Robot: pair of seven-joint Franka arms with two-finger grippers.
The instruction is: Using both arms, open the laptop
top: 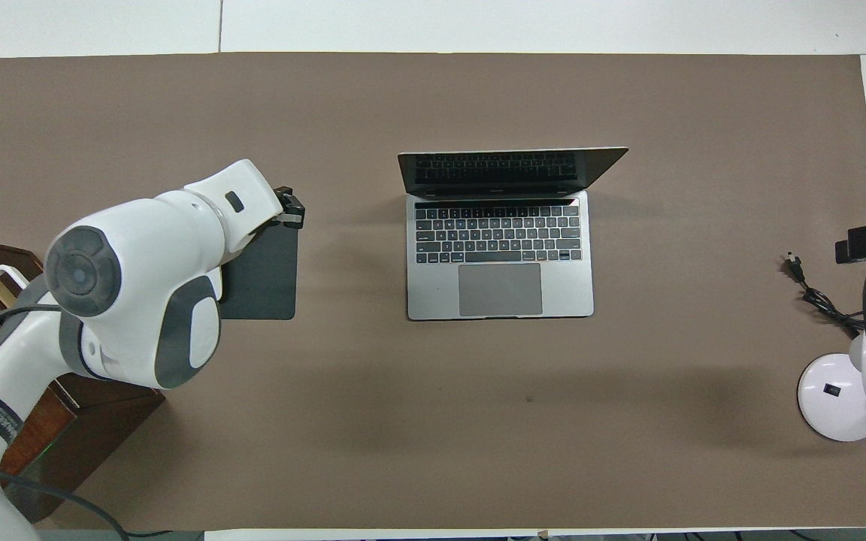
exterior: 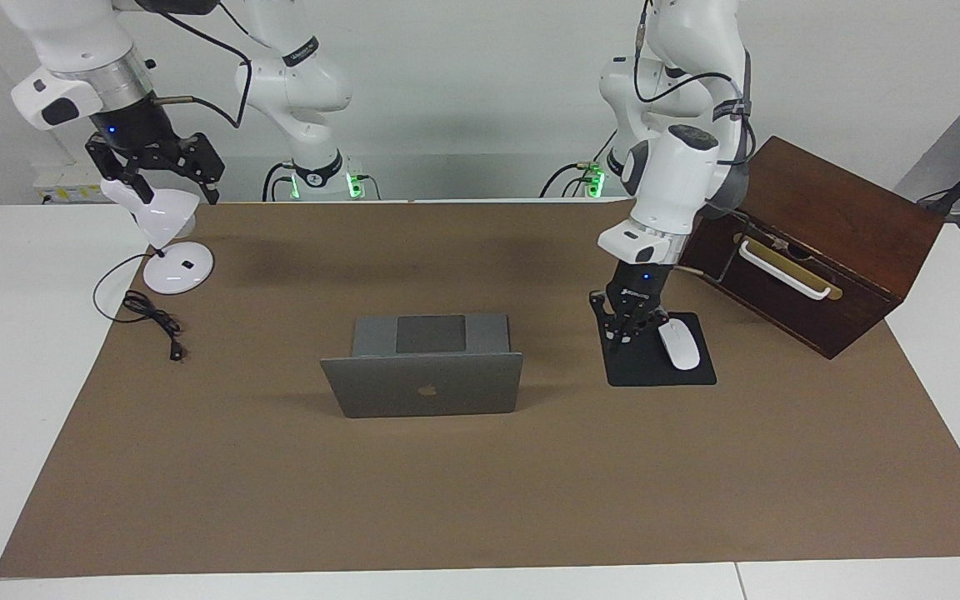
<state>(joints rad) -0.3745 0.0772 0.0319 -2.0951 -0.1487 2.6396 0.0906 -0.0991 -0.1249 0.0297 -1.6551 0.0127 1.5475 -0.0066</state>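
Note:
The silver-grey laptop (exterior: pixel 426 389) (top: pixel 499 248) stands open in the middle of the brown mat, its lid upright with the apple logo facing away from the robots. My left gripper (exterior: pixel 618 338) (top: pixel 292 212) is shut and empty. It hangs low over the edge of the black mouse pad (exterior: pixel 663 367) that faces the laptop. My right gripper (exterior: pixel 145 179) is raised high over the head of the white lamp (exterior: pixel 155 215), away from the laptop. Its links splay with the fingertips wide apart, and it holds nothing.
A white mouse (exterior: pixel 678 343) lies on the pad, hidden by the left arm in the overhead view. A dark wooden box (exterior: pixel 813 242) with a white handle sits at the left arm's end. The lamp's base (top: pixel 839 398) and its black cord (exterior: pixel 151 321) lie at the right arm's end.

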